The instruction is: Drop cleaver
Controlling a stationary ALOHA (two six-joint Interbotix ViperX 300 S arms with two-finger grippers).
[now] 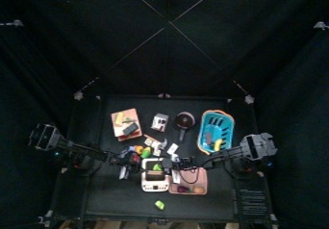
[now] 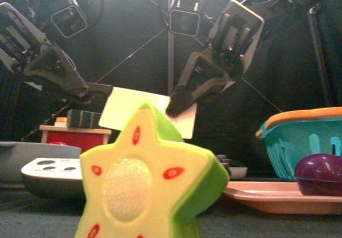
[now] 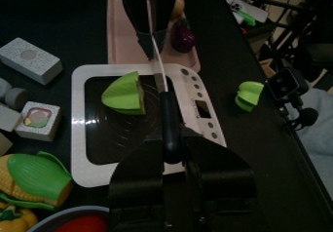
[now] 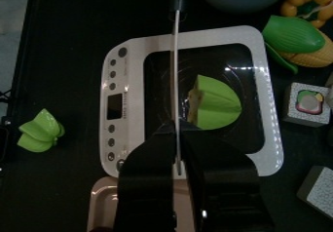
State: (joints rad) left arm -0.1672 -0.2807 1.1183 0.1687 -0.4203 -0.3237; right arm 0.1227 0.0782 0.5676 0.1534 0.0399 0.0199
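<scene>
One: Where is the pale yellow-green flat cleaver (image 2: 134,107)?

Two: In the air between the two arms, above the white kitchen scale with the dark platform (image 3: 92,129). From each wrist it shows edge-on as a thin pale line (image 3: 159,90) (image 4: 174,70).

One: And the hands?

Two: The left hand (image 3: 166,173) has its jaws a little apart, closed on the thicker dark end. The right hand (image 4: 176,153) is nearly pinched together on the thin edge.

One: What lies on the black counter (image 1: 103,199)?

Two: It is crowded. Half of a bright green toy star fruit sits on the scale, just beside a pale pink tray (image 3: 127,31). A teal plastic basket (image 2: 301,142) stands on the right, and a yellow-green foam star with red spots (image 2: 140,177) stands at the front edge.

One: The room?

Two: Black curtains (image 1: 257,40) close it in at the back and sides.
</scene>
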